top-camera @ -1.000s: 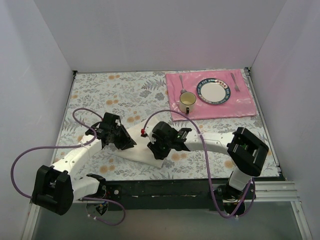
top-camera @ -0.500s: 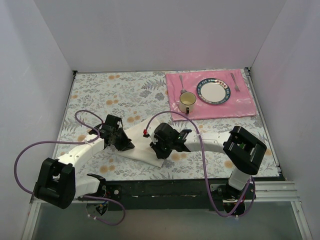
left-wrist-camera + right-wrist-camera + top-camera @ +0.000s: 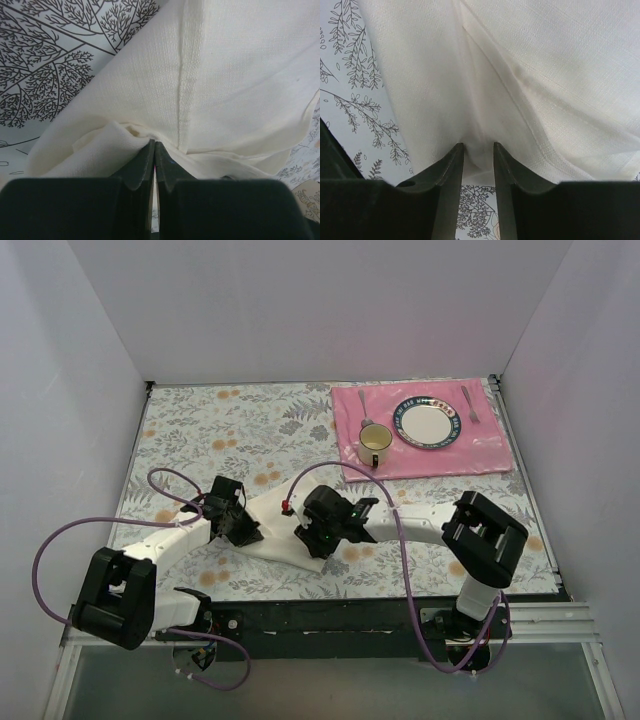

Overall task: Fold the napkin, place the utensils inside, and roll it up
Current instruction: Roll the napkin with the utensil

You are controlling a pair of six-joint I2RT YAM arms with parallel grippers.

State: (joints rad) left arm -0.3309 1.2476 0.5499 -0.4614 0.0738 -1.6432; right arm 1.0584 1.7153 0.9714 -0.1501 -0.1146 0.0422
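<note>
Both arms lie low over the near table (image 3: 200,430), elbows outward. The left gripper (image 3: 154,146) pinches a napkin (image 3: 225,75) fold, and the right gripper (image 3: 478,150) stands narrowly parted astride the cloth's edge.

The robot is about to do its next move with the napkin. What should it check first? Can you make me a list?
1. Left gripper pinching the napkin: ok, shut on its edge.
2. Right gripper pinching too: not ok, jaws stand apart with cloth lying between them.
3. Knife inside the napkin: cannot tell, none shows.
4. Napkin folded: ok, doubled layers show in both wrist views.
5. Cup and plate out of the way: ok, far off on the placemat.
</note>
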